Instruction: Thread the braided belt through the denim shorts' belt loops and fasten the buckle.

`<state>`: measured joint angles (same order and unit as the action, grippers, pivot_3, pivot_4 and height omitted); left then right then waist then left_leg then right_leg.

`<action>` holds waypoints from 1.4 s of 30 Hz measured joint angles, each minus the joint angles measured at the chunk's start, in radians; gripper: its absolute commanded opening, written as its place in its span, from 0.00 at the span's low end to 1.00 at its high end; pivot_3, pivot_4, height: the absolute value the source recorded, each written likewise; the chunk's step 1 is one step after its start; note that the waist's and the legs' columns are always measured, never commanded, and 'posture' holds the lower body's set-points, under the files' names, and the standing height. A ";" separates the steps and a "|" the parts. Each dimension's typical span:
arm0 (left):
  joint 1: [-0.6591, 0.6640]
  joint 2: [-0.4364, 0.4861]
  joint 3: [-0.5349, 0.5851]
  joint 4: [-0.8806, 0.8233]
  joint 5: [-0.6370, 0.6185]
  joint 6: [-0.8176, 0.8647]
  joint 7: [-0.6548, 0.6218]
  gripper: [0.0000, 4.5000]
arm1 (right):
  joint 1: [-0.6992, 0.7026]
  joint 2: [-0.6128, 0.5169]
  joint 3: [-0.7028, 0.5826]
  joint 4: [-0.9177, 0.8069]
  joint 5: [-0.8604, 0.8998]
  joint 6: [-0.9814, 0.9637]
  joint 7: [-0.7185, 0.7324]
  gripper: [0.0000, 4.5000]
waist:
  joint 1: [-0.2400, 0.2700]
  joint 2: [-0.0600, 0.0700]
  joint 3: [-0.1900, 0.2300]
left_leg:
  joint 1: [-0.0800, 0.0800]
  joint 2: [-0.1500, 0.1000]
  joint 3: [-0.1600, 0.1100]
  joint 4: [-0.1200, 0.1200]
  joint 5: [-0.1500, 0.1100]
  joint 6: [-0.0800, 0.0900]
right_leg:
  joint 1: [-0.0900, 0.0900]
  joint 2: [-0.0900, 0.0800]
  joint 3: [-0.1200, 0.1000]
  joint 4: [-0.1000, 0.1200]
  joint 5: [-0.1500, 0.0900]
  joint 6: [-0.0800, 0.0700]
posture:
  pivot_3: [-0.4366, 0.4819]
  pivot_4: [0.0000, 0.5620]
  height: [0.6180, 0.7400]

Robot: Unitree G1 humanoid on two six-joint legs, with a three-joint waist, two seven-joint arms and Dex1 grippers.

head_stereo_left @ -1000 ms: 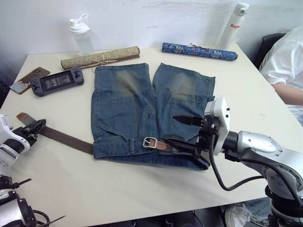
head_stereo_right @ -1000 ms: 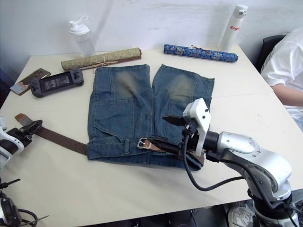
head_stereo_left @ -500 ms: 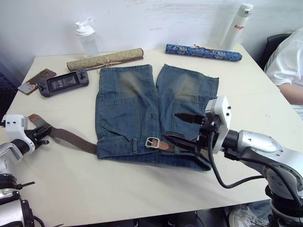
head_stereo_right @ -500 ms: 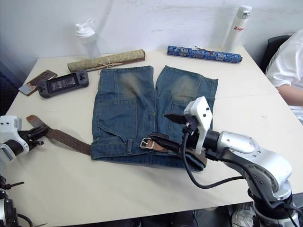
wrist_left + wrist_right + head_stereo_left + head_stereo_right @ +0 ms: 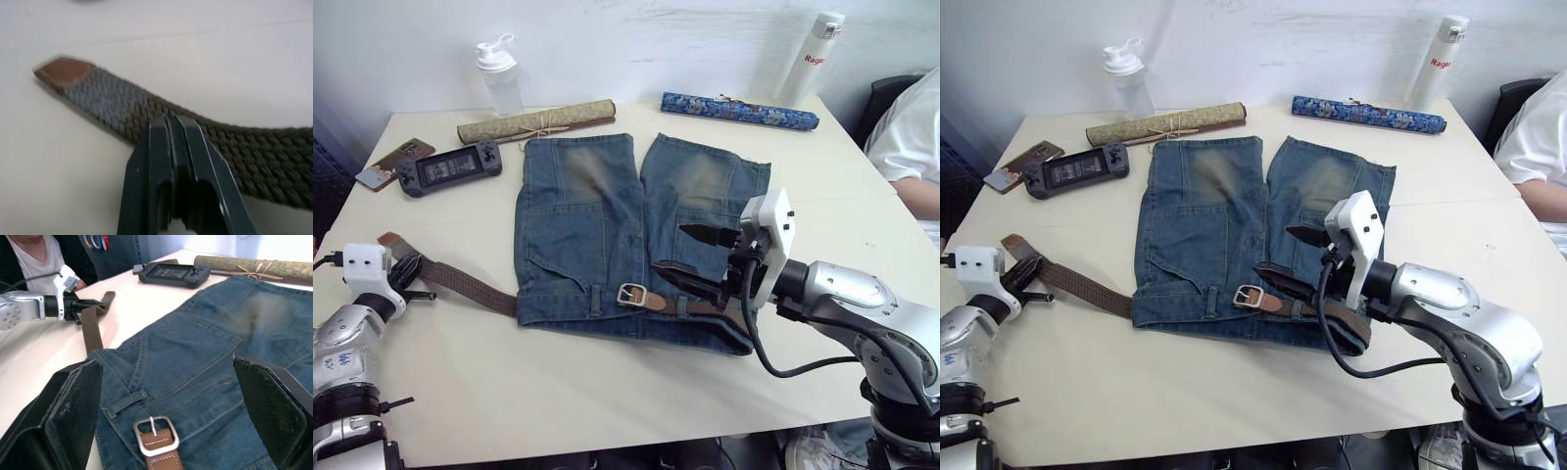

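The shorts (image 5: 636, 235) lay mid-table, the belt (image 5: 460, 285) running through the waistband. The left gripper (image 5: 172, 128) was clamped on the belt near its tip at the table's left edge, likely to pull it. The right gripper (image 5: 697, 257) hovered spread above the buckle (image 5: 631, 295), not touching it.

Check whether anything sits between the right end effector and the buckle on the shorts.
Nothing visible does. The right end effector hovers open just above the shorts, and the buckle lies exposed on the waistband directly ahead of its fingers.
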<state>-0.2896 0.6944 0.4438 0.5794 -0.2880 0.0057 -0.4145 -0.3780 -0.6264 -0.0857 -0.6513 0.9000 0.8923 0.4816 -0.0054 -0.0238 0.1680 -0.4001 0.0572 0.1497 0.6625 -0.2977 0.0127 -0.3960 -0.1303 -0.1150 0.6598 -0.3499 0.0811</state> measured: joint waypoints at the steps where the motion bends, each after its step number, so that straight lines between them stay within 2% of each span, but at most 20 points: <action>1: 0.013 -0.007 0.013 -0.033 -0.003 -0.013 0.008 0.01 | -0.005 0.000 0.002 0.003 -0.003 -0.001 0.002 1.00 | 0.000 -0.003 0.000 | -0.002 0.000 0.000 0.000 0.000 0.000 | -0.001 0.000 -0.001 0.000 0.000 0.000 | 0.48 0.27 0.82; 5: 0.071 -0.022 0.071 -0.178 -0.067 0.013 0.007 0.01 | -0.009 0.002 0.004 0.017 -0.017 -0.004 0.005 1.00 | -0.008 -0.004 0.000 | -0.003 0.000 0.000 0.000 0.000 0.000 | -0.001 0.000 -0.002 -0.003 0.000 0.001 | 0.48 0.27 0.82; 11: 0.182 -0.032 0.170 -0.356 -0.264 0.267 -0.021 0.01 | -0.011 0.006 0.010 0.027 -0.025 -0.004 0.009 1.00 | -0.024 -0.005 0.000 | -0.004 0.000 -0.002 0.000 0.000 0.000 | -0.001 0.000 -0.003 -0.003 0.000 0.001 | 0.48 0.27 0.82; 14: 0.266 0.003 0.245 -0.436 -0.436 0.502 -0.078 0.22 | -0.012 0.011 0.030 0.031 -0.032 -0.004 0.014 1.00 | -0.029 -0.005 0.000 | -0.004 0.001 -0.002 0.000 0.000 -0.001 | -0.001 0.001 -0.003 -0.003 0.000 0.001 | 0.48 0.27 0.82; 16: 0.329 0.038 0.285 -0.453 -0.521 0.645 -0.117 0.41 | -0.013 0.014 0.041 0.037 -0.038 -0.005 0.017 1.00 | -0.029 -0.003 0.001 | -0.003 0.001 -0.002 0.000 0.000 -0.001 | -0.001 0.001 -0.003 -0.004 0.000 0.001 | 0.48 0.27 0.82; 18: 0.359 0.047 0.320 -0.445 -0.568 0.736 -0.126 0.61 | -0.013 0.021 0.044 0.046 -0.047 -0.012 0.021 1.00 | -0.026 -0.003 0.001 | -0.003 0.001 -0.002 0.000 0.000 -0.001 | -0.001 0.001 -0.003 -0.003 0.000 0.001 | 0.48 0.27 0.82; 19: 0.367 0.047 0.333 -0.442 -0.581 0.767 -0.127 0.67 | -0.014 0.022 0.044 0.050 -0.052 -0.016 0.024 1.00 | -0.024 -0.003 0.001 | -0.003 0.001 -0.002 0.000 0.000 -0.001 | -0.001 0.001 -0.003 -0.003 0.000 0.001 | 0.48 0.27 0.82; 22: 0.379 0.052 0.362 -0.411 -0.620 0.866 -0.120 0.98 | -0.018 0.026 0.050 0.056 -0.065 -0.021 0.029 1.00 | -0.019 -0.003 0.001 | -0.003 0.001 -0.003 0.000 0.000 -0.001 | -0.001 0.000 -0.003 -0.004 0.000 0.001 | 0.48 0.27 0.82; 28: 0.313 0.010 0.380 -0.417 -0.693 0.991 -0.046 0.98 | -0.018 0.034 0.051 0.060 -0.075 -0.021 0.030 1.00 | -0.016 -0.001 0.002 | -0.003 0.000 -0.003 0.000 0.000 -0.001 | 0.000 -0.001 -0.003 -0.004 0.000 0.001 | 0.48 0.27 0.82; 33: 0.177 -0.110 0.420 -0.429 -0.839 1.141 0.148 0.98 | -0.018 0.034 0.050 0.059 -0.078 -0.021 0.030 1.00 | 0.003 0.001 0.003 | -0.002 -0.001 -0.004 0.000 0.000 0.000 | 0.001 -0.002 -0.003 -0.003 0.001 0.002 | 0.48 0.27 0.82; 37: 0.103 -0.137 0.456 -0.402 -0.900 1.196 0.294 0.98 | -0.018 0.035 0.048 0.059 -0.078 -0.021 0.025 1.00 | 0.009 0.002 0.003 | -0.002 -0.003 -0.004 0.000 0.001 0.001 | 0.002 -0.003 -0.004 -0.003 0.001 0.002 | 0.48 0.27 0.82; 42: 0.005 -0.164 0.471 -0.330 -0.936 1.203 0.396 0.98 | -0.017 0.040 0.046 0.058 -0.078 -0.021 0.014 1.00 | 0.019 0.002 0.003 | -0.002 -0.005 -0.005 0.000 0.002 0.001 | 0.002 -0.004 -0.004 -0.002 0.002 0.003 | 0.48 0.27 0.82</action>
<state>-0.2846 0.5306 0.9146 0.2492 -1.2236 1.2092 -0.0181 -0.3945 -0.5868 -0.0395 -0.5937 0.8222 0.8714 0.4952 0.0138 -0.0216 0.1713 -0.4020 0.0524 0.1448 0.6629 -0.2960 0.0140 -0.3936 -0.1340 -0.1192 0.6575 -0.3484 0.0839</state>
